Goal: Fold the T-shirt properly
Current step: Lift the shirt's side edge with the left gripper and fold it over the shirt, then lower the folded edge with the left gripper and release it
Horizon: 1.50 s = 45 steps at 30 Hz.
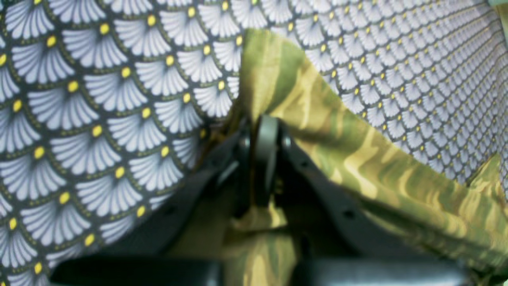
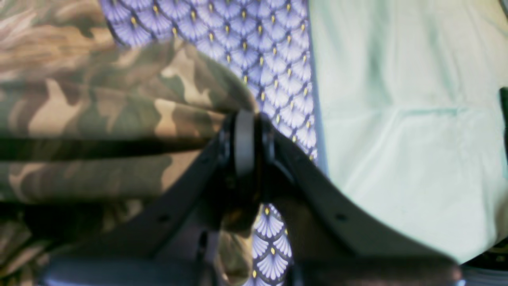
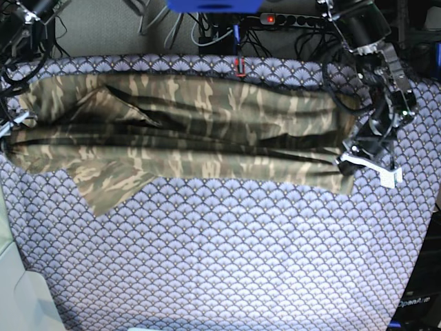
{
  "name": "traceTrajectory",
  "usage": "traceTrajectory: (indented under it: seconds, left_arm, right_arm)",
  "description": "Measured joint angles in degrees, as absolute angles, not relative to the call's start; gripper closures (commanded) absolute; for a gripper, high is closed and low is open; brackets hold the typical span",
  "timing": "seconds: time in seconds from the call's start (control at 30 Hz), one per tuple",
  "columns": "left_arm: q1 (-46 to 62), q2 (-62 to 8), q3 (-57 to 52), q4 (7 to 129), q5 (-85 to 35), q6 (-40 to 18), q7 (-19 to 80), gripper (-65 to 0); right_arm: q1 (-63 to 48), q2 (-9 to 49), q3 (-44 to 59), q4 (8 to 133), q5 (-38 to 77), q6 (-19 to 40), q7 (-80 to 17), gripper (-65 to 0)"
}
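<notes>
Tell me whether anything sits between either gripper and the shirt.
Nothing visible does. The left gripper is shut on the T-shirt with cloth pinched between its jaws, and the right gripper is shut on the shirt's other end. Around the shirt only bare tablecloth shows.

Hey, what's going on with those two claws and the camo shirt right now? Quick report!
Both claws shut: left claw and right claw each pinching the T-shirt. Shirt stretched lengthwise across the tablecloth. Nothing in the way.
</notes>
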<state>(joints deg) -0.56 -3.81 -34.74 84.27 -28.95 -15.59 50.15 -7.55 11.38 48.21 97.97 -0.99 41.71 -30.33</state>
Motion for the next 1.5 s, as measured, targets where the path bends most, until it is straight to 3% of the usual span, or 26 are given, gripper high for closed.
traceTrajectory:
  seconds: [0.23, 0.57, 0.83, 1.17, 1.5]
  left_arm:
    - [2.07, -3.64, -34.65, 88.75, -28.64, -15.7, 50.43, 0.0]
    - [4.51, -5.85, -30.52, 83.48, -23.55, -16.27, 49.06, 0.0]
    - [2.39, -6.55, -27.75, 72.49, -21.06, -18.46, 33.34, 0.0]
    - [-0.34, -7.31, -26.98, 66.78, -22.13, -19.57, 28.95, 0.0]
    - [4.54, -7.44, -26.87, 72.2, -21.41, -19.51, 29.06, 0.0]
  right_arm:
    - [-8.62, 10.5, 48.75, 98.52, -1.21, 41.74, -31.48, 0.0]
    - [-11.33, 10.17, 48.95, 96.33, -1.06, 41.58, -30.87, 0.0]
    - [-10.55, 11.4, 46.5, 88.27, -2.31, 41.52, -28.51, 0.0]
    - [-6.44, 10.74, 46.3, 84.09, -10.7, 41.5, -27.62, 0.0]
    - [-7.25, 10.63, 46.59, 84.47, -11.6, 41.52, -27.86, -11.9]
